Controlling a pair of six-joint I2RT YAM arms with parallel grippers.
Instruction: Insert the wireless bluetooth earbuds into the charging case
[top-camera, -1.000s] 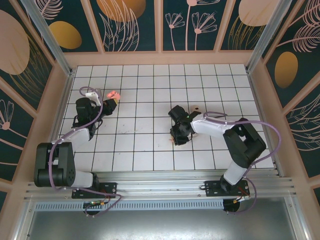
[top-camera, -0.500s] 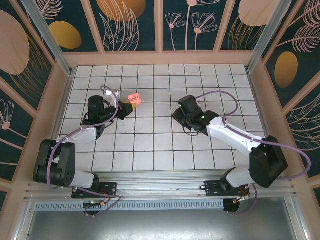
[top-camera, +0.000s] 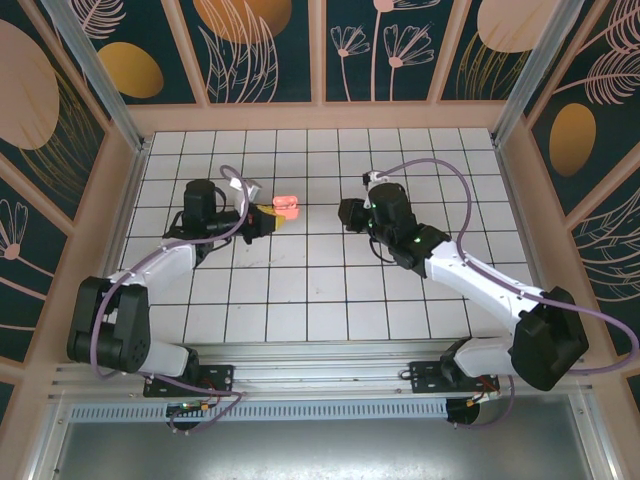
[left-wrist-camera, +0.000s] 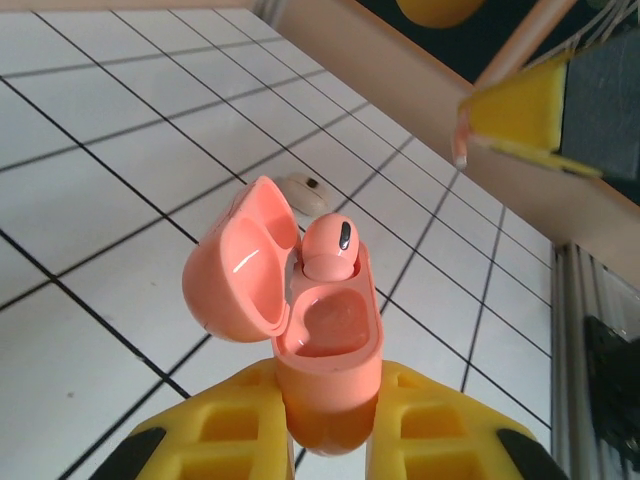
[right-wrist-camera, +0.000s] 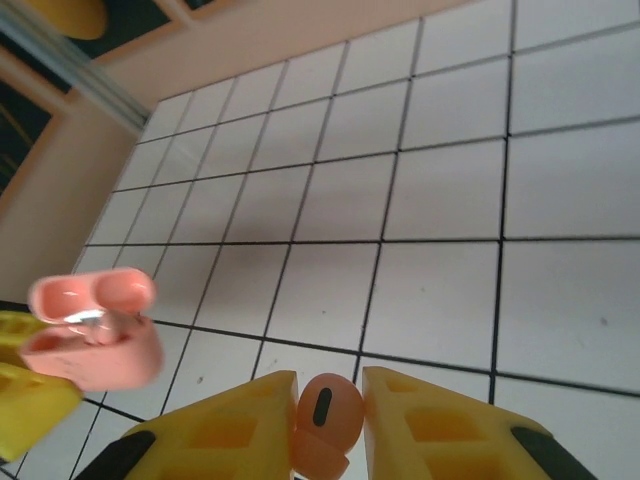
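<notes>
A counter (top-camera: 300, 300) of white square tiles with dark grid lines fills the middle. Peach-framed wall panels (top-camera: 270, 50), dark teal with pale leaf and flower drawings and orange ovals, enclose it on the far, left and right sides. Silver metal posts (top-camera: 95, 70) slant at the far corners. A metal rail (top-camera: 330, 375) and a grey sheet (top-camera: 320, 445) run along the near edge.

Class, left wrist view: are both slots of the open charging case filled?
No: one earbud sits in the charging case; the other slot is empty.

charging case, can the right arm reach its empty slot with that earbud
Probably yes: lid open, one slot empty beside the seated earbud, bare tiles between right gripper and case.
</notes>
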